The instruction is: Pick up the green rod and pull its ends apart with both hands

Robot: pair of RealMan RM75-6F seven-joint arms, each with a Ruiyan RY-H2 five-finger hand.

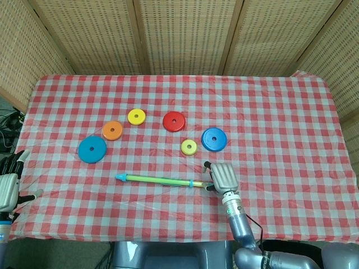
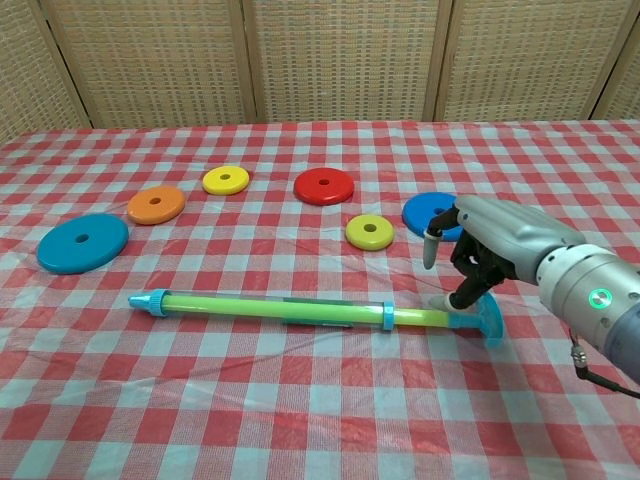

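Observation:
The green rod (image 1: 160,180) (image 2: 270,307) lies flat on the checked tablecloth, its blue pointed tip to the left and its blue T-handle (image 2: 488,318) to the right. My right hand (image 1: 222,176) (image 2: 490,248) is over the handle end. Its thumb reaches the thin shaft just beside the handle, while the fingers stand apart behind the rod; no closed hold shows. In the head view this hand hides the handle. My left hand (image 1: 8,185) hangs off the table's front left corner, fingers spread and holding nothing, far from the rod.
Behind the rod lie several flat discs: a large blue disc (image 1: 92,149), an orange disc (image 1: 113,130), a yellow disc (image 1: 136,116), a red disc (image 1: 174,121), a small yellow disc (image 1: 189,147) and a blue disc (image 1: 213,139) just behind my right hand. Wicker screens close off the back.

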